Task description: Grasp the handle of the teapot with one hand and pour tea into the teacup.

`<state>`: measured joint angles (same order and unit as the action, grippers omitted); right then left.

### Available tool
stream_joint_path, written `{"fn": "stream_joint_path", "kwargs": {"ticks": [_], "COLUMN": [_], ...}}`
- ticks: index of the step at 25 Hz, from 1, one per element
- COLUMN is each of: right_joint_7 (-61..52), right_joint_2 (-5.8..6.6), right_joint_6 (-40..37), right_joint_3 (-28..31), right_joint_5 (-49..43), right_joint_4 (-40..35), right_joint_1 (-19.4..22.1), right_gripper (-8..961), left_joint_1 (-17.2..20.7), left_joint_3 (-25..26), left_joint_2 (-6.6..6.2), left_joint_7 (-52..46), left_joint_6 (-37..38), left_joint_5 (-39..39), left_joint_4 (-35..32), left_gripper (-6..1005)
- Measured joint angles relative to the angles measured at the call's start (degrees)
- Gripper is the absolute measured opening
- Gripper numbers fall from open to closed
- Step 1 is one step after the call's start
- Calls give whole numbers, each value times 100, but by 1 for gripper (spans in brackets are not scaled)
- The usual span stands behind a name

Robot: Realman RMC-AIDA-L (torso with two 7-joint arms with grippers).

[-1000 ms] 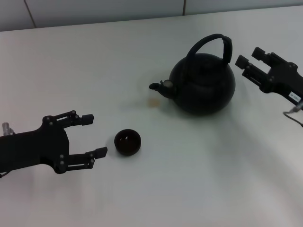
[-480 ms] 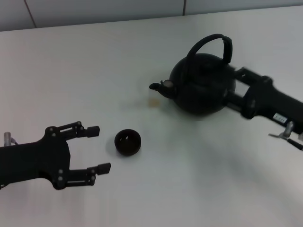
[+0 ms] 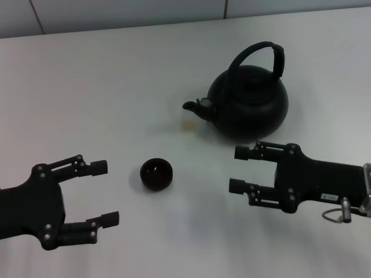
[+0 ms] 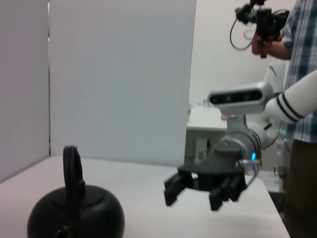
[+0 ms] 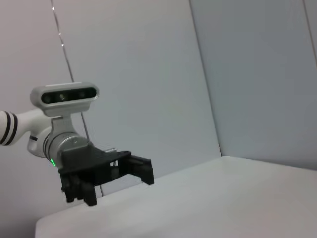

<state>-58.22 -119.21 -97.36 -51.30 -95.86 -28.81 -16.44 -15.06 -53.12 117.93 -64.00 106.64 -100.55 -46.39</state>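
Observation:
The matte-black teapot [image 3: 249,104] stands on the white table at the back right, spout pointing left, with its arched handle [image 3: 255,52] upright over it. The small black teacup [image 3: 156,174] stands in front of the spout, to its left. My right gripper [image 3: 237,169] is open and empty, raised above the table in front of the teapot, fingers pointing left toward the cup. My left gripper [image 3: 105,193] is open and empty, left of the cup and apart from it. The left wrist view shows the teapot [image 4: 74,215], its handle [image 4: 72,166] and the right gripper [image 4: 198,191] farther off. The right wrist view shows the left gripper [image 5: 106,171].
A small tan mark [image 3: 187,125] lies on the table [image 3: 116,87] below the tip of the spout. A grey wall runs along the table's far edge. In the left wrist view a person [image 4: 297,74] stands beyond the table holding a device.
My right gripper has swung from the teapot's right side to the front of it, now pointing left. My left gripper has drawn back from the cup toward the near left.

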Motion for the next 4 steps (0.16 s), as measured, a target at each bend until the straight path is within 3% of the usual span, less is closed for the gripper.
{"fn": "stream_joint_path", "kwargs": {"ticks": [4], "right_joint_7": [-15], "right_joint_2": [-22], "right_joint_6": [-24], "right_joint_3": [-13], "right_joint_5": [-33], "right_joint_4": [-49], "right_joint_1": [109], "right_gripper": [666], "left_joint_1": [49], "left_joint_3": [73], "left_joint_2": [3], "left_joint_7": [17], "left_joint_6": [63], "left_joint_5": [0], "left_joint_4": [18], "left_gripper": [830]}}
